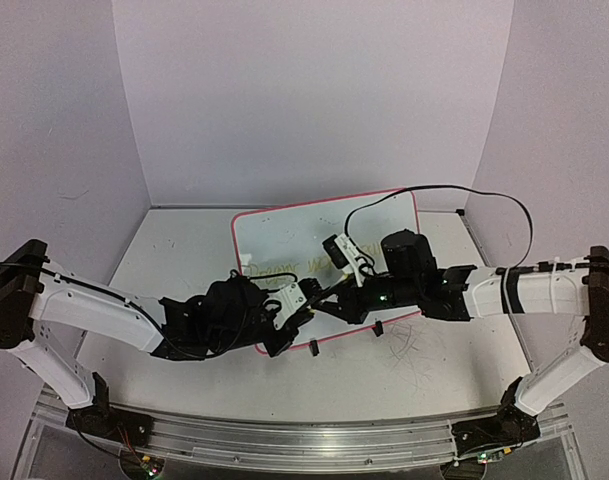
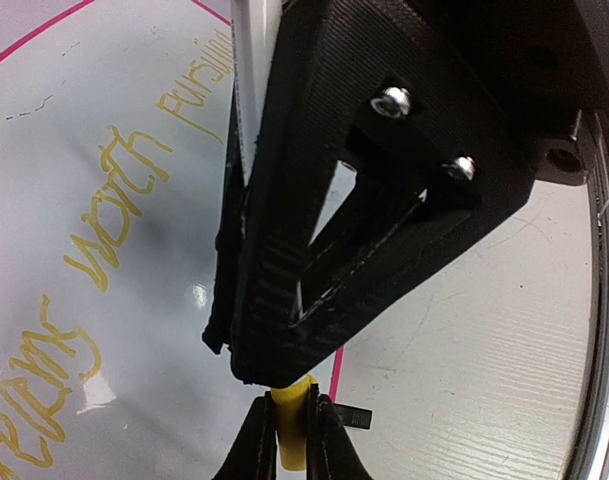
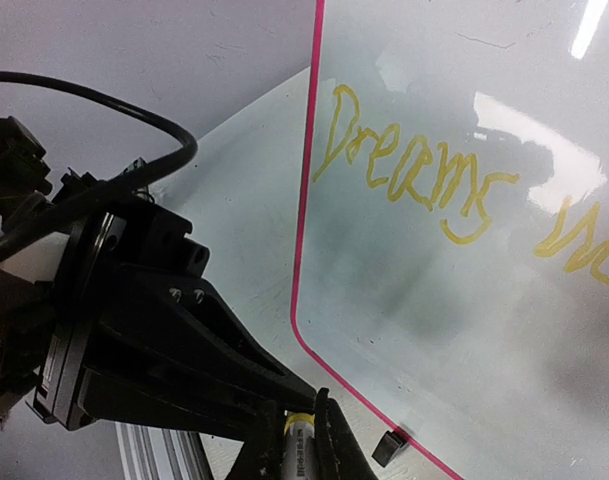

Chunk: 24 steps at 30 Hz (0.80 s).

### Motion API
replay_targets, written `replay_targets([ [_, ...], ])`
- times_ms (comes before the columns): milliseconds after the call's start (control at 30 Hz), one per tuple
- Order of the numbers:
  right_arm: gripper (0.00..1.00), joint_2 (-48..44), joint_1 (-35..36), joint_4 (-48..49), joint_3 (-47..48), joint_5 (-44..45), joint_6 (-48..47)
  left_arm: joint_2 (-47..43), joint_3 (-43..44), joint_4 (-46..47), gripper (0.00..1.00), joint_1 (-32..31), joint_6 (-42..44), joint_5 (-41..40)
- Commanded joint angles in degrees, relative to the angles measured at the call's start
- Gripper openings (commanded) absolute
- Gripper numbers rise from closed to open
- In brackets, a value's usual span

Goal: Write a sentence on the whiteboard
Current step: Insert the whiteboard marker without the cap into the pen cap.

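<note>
Your left end effector (image 2: 291, 412) pinches the yellow end of a marker (image 2: 292, 450). Your right end effector (image 3: 299, 410) clamps its barrel, both narrow, over the near edge of the whiteboard (image 1: 314, 225). The sentence (image 3: 414, 180), thin yellow handwriting, runs in one line across the glossy pink-rimmed board at the middle of the desk (image 1: 174, 250).

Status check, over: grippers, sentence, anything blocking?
Left gripper, right gripper both shut on marker. Sentence on whiteboard, one yellow line. Right arm hangs over its end.

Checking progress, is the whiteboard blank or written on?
Written on: a yellow sentence, roughly "Dreams worth pursuing", runs across the whiteboard.
</note>
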Motion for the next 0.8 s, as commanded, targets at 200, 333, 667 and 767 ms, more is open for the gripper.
replay_targets([
  [200, 0.0, 4.24, 5.99, -0.22, 2.23, -4.72, 15.94, -3.02, 3.43, 14.66, 0.0, -0.22, 1.12, -1.92],
  [333, 0.0, 1.96, 5.96, -0.87, 2.99, -1.02, 17.36, -3.42, 2.69, 14.61, 0.0, -0.22, 0.06, -1.17],
  [667, 0.0, 0.14, 4.8, -1.11, 3.91, -3.36, 16.29, -7.77, 1.66, 9.94, 0.04, -0.35, -4.33, 0.97],
  [767, 0.0, -0.87, 4.66, -1.43, 4.07, -1.75, 16.09, -8.84, 1.93, 7.11, 0.19, -0.33, -5.86, 1.94],
])
